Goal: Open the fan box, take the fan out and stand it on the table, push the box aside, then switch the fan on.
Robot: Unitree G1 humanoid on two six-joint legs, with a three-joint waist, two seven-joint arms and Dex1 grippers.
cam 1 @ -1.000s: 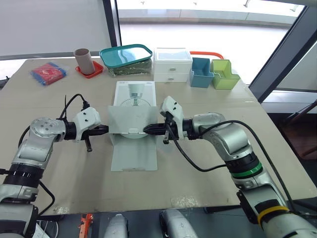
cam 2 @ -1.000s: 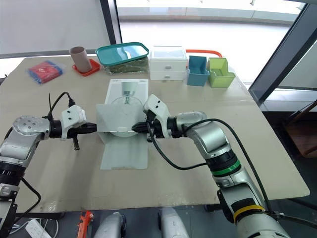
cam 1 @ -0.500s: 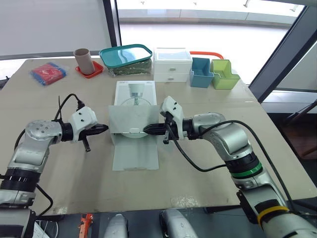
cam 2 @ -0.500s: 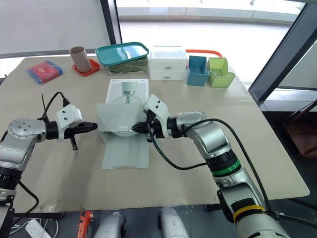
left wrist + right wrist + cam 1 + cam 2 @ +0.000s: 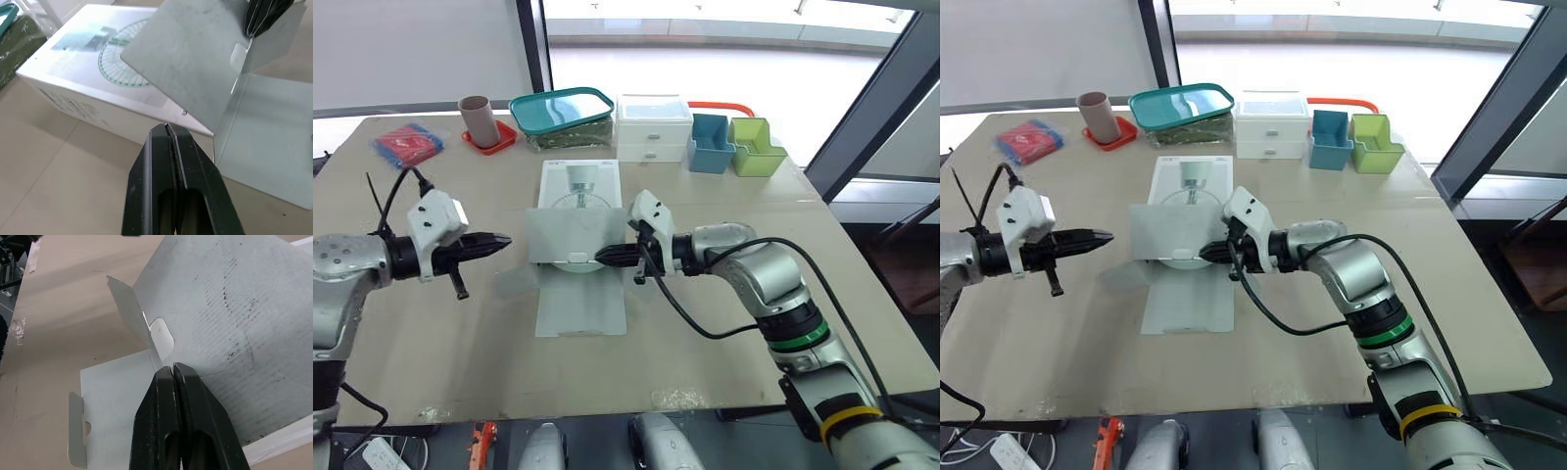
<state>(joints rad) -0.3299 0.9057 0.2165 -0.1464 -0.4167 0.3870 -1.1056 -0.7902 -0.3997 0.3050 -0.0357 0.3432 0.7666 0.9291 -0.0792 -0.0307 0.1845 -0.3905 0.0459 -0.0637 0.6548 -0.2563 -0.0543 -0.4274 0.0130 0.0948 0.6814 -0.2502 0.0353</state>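
Note:
The white fan box (image 5: pixel 579 182) lies flat in the middle of the table, with a fan printed on its top. One grey flap (image 5: pixel 570 235) stands raised at its near end, and a second flap (image 5: pixel 579 305) lies flat on the table in front of it. My right gripper (image 5: pixel 600 258) is shut, its tips against the raised flap's lower right corner by the tab (image 5: pixel 161 338). My left gripper (image 5: pixel 501 240) is shut and holds nothing. It hangs above the table, just to the left of the box. The fan itself is hidden inside.
Along the far edge stand a red and blue packet (image 5: pixel 408 144), a brown cup (image 5: pixel 478 117) on a red coaster, a teal-lidded container (image 5: pixel 563 116), a white drawer unit (image 5: pixel 654 127), a blue bin (image 5: pixel 710 143) and a green bin (image 5: pixel 756 147).
My left gripper has pulled back to the left, away from the raised flap. The flap stays up and my right gripper has held its place.

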